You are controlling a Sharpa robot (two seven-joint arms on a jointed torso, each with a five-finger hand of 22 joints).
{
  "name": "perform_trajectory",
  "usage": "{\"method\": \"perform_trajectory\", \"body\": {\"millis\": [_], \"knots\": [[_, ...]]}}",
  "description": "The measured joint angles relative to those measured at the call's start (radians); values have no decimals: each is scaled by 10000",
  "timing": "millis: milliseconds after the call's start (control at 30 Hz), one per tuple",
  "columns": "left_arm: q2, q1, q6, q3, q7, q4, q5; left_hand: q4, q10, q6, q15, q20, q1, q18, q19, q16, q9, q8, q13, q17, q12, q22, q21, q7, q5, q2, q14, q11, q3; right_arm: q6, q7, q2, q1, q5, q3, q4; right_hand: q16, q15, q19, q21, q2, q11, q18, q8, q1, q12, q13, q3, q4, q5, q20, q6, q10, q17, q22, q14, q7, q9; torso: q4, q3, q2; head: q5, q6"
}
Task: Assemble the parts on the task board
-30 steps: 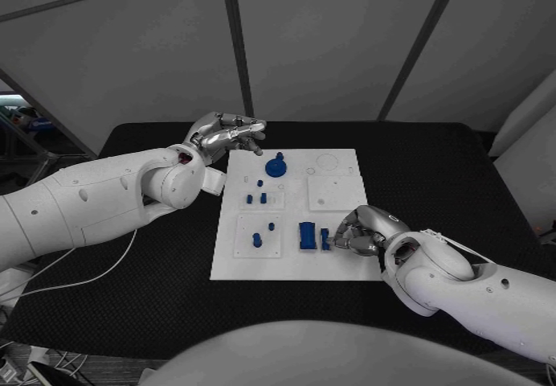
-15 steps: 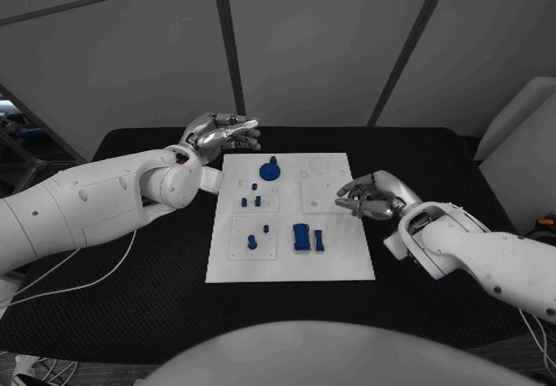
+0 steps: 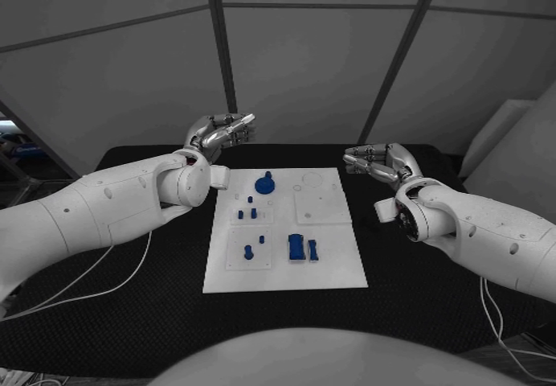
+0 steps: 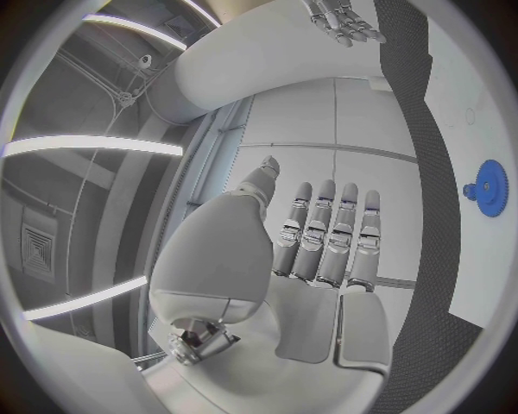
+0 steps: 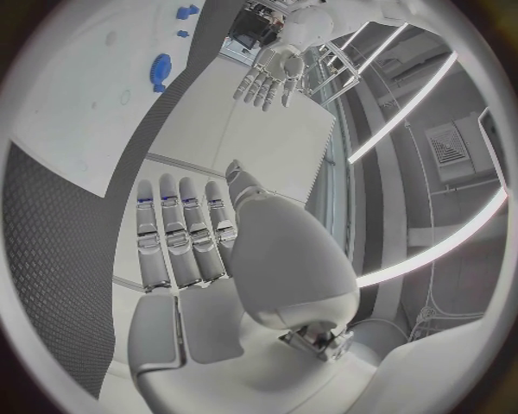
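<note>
The white task board (image 3: 330, 265) lies mid-table. A blue gear (image 3: 265, 184) stands at its far end, small blue pegs (image 3: 247, 213) in front of it, and a blue block (image 3: 296, 246) with more small pieces (image 3: 247, 252) at the near end. My left hand (image 3: 220, 130) is raised beyond the board's far left corner, fingers straight and apart, holding nothing. My right hand (image 3: 377, 161) is raised off the far right corner, also empty. The left wrist view shows the flat left hand (image 4: 313, 250), the gear (image 4: 491, 186) and the right hand (image 4: 345, 19). The right wrist view shows the flat right hand (image 5: 194, 250), the gear (image 5: 161, 69) and the left hand (image 5: 270, 78).
The black table mat (image 3: 440, 241) surrounds the board on all sides. A white cable (image 3: 116, 269) trails over the mat on the left. Grey wall panels (image 3: 301, 72) stand close behind the table's far edge.
My right hand has left the blue block at the board's near right, moved to the far right corner and opened. My left hand has straightened its fingers. The camera has shifted.
</note>
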Motion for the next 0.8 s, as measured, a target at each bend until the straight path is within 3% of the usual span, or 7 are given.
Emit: {"method": "perform_trajectory", "body": {"millis": [200,233,300,333,500,633,800], "knots": [[364,-70,-387,-7,235,-271,401,284,-573,-280,123,14,-134,1,-606,-629,-1,0,-8,-15,0,-675,-39,102,0,134,-20,-133,-643,283,414,210,13,547,53,-413,-535,25,166,-635,248,141,0,0,-248,-494,-917,-234,-315,0,119,-30,109,-1060,-493,-25,-30,-637,24,8,-171,107,442],[378,-78,-407,-8,241,-273,416,259,-826,-537,146,-53,-355,-1,-794,-731,-53,-69,-56,-61,-68,-785,-87,86,0,284,-188,-180,-751,292,426,213,17,564,56,-423,-560,51,128,-679,279,138,-1,-40,-430,-554,-1005,-260,-382,-36,88,-187,16,-1132,-554,-164,-46,-682,26,11,-181,113,457],[358,-78,-408,-13,229,-256,416,105,-1459,-1168,27,-244,-1233,-13,-1191,-897,-191,-212,-188,-198,-212,-963,-235,-2,-44,425,-767,-299,-905,284,422,201,17,565,47,-401,-710,-43,-400,-755,211,9,-1,-193,-1376,-770,-1215,-316,-568,-220,-99,-824,-643,-1233,-743,-812,-147,-769,25,11,-179,110,440],[343,-78,-413,-19,223,-234,416,33,-1805,-1513,-45,-351,-1715,-500,-1404,-967,-260,-285,-253,-267,-285,-1050,-296,-52,-137,482,-1087,-364,-977,277,418,188,17,565,36,-379,-778,-101,-708,-799,169,-64,0,-263,-1893,-878,-1314,-347,-651,-318,-203,-1176,-1011,-1286,-833,-1171,-206,-809,29,11,-174,87,437],[243,-78,-615,-117,208,238,402,-206,-3375,-3084,-379,-840,-3904,-545,-2371,-1191,-481,-464,-468,-487,-472,-1453,-472,-381,-619,654,-2542,-667,-1216,84,430,-62,78,739,-127,182,-971,-364,-2093,-1279,19,-379,-246,-465,-4255,-1227,-1645,-492,-913,-619,-687,-2796,-2716,-1523,-1139,-2825,-475,-1266,108,29,-153,-43,629],[119,-72,-1074,-253,218,969,371,-282,-4360,-4070,-584,-1148,-5272,-550,-2981,-1270,-558,-535,-546,-568,-546,-1701,-514,-750,-805,717,-3455,-852,-1292,-371,579,-396,251,1187,-325,1053,-1036,-577,-2962,-1522,-28,-571,-399,-518,-5726,-1313,-1758,-517,-995,-704,-986,-3807,-3781,-1924,-1245,-3853,-651,-1525,274,72,-134,-238,993],[-100,-63,-2077,-461,257,2158,288,-321,-5441,-5158,-843,-1491,-6788,-554,-3645,-1317,-604,-581,-590,-607,-584,-1978,-581,-997,-890,754,-4460,-1288,-1331,-1290,939,-897,464,2116,-626,2365,-1087,-1071,-3914,-1648,-62,-870,-556,-581,-7358,-1369,-1828,-522,-1045,-752,-1324,-4924,-4949,-2234,-1312,-4992,-1141,-1691,612,157,-99,-601,1652]]}}
